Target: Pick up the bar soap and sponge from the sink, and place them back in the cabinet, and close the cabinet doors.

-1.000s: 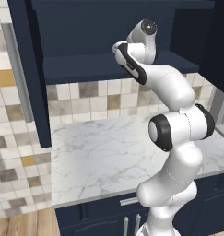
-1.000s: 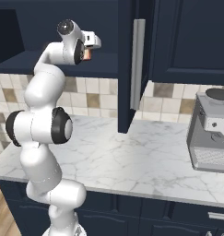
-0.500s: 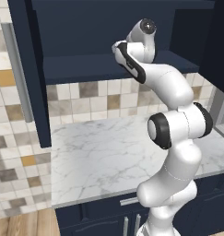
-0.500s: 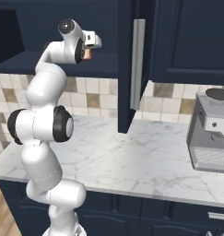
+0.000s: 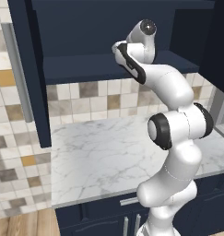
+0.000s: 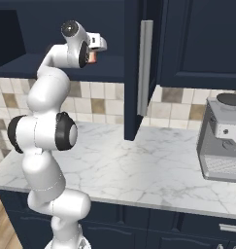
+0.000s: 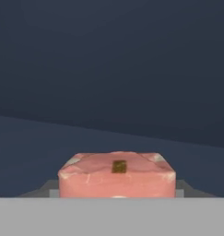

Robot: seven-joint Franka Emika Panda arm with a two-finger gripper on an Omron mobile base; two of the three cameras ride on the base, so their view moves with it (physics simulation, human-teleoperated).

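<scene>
I see the arm raised high, its claw (image 6: pixel 93 55) reaching level into the open cabinet (image 5: pixel 85 69) above the shelf. The claw is clamped on one bar soap (image 7: pixel 117 178).

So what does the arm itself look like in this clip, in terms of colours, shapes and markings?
The arm is built of glossy white rounded segments with black rings at the joints and a black stripe along the link near the wrist. A round dark cap sits at the top joint. The gripper is a small white boxy hand with grey finger tips. No cables or lettering show.
</scene>
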